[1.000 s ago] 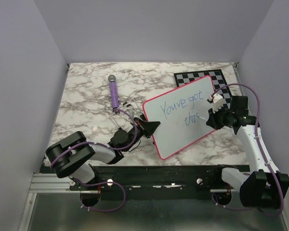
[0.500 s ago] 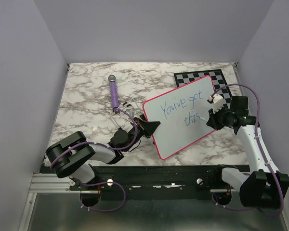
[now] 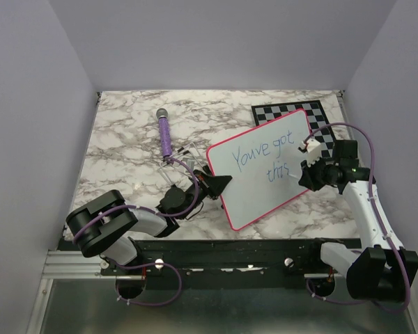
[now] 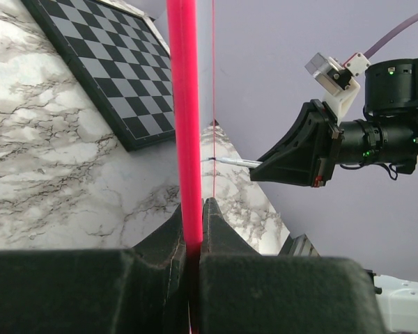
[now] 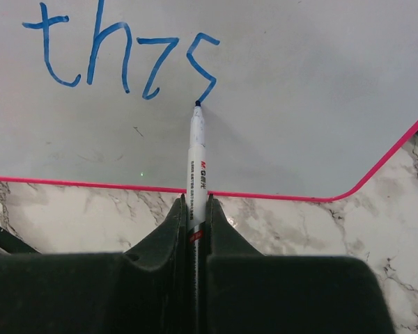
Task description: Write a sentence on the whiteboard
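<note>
The whiteboard (image 3: 254, 198) is a large white rectangle with rounded corners and a thin pink-red rim. It sits right of centre on the marble table (image 3: 125, 153), turned at an angle so its long sides run from near left to far right. It looks tilted up off the surface rather than lying flat. The sentence (image 3: 260, 149) is thin blue handwriting in two lines on the far half: "You've got" above, "this" below. The near half is blank.
</note>
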{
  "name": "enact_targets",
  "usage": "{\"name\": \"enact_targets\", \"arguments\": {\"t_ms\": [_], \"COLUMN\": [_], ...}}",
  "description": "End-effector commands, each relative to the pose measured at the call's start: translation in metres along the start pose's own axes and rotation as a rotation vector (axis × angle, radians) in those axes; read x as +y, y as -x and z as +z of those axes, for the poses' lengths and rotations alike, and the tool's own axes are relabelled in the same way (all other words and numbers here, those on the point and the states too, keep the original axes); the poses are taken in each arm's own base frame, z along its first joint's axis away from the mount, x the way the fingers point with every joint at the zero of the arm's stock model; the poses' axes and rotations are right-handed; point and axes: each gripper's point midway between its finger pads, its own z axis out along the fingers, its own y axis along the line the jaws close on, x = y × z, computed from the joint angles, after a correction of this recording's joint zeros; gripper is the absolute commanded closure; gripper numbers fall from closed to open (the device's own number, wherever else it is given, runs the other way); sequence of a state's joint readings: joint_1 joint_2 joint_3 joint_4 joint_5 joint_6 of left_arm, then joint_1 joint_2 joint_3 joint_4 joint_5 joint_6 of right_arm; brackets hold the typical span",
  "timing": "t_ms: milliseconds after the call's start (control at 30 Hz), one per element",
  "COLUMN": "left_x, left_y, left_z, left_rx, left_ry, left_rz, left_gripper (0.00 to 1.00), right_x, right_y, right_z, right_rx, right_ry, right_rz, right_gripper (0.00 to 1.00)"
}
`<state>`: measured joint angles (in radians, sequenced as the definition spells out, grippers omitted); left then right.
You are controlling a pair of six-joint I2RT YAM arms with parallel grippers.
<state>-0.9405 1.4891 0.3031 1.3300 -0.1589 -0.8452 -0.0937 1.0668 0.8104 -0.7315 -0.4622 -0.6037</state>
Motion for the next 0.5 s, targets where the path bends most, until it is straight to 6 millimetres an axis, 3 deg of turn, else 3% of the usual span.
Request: {"name": "enact_targets", "arguments": {"t_ms": [0, 267, 467], "left_x": [-0.014, -0.015, -0.014], "left_y": [-0.01, -0.01, -0.011], "left_z": [-0.002, 0.0, -0.002], "left_rx": [0.046, 0.049, 0.051], "left_ry": [-0.079, -0.086, -0.082], "left_rz": [0.075, 0.072, 0.072], "left_gripper": [1.0, 1.0, 1.0], "right_x": [0.019, 0.025, 0.025], "right_y": [-0.016, -0.01, 0.018], "right_z": [0.004, 0.0, -0.023], "right_rx": [0.038, 0.005, -0.087], "right_ry": [0.093, 0.11, 0.071], "right_rz": [0.021, 0.003, -0.017], "right_gripper": [1.0, 0.99, 0.99]}}
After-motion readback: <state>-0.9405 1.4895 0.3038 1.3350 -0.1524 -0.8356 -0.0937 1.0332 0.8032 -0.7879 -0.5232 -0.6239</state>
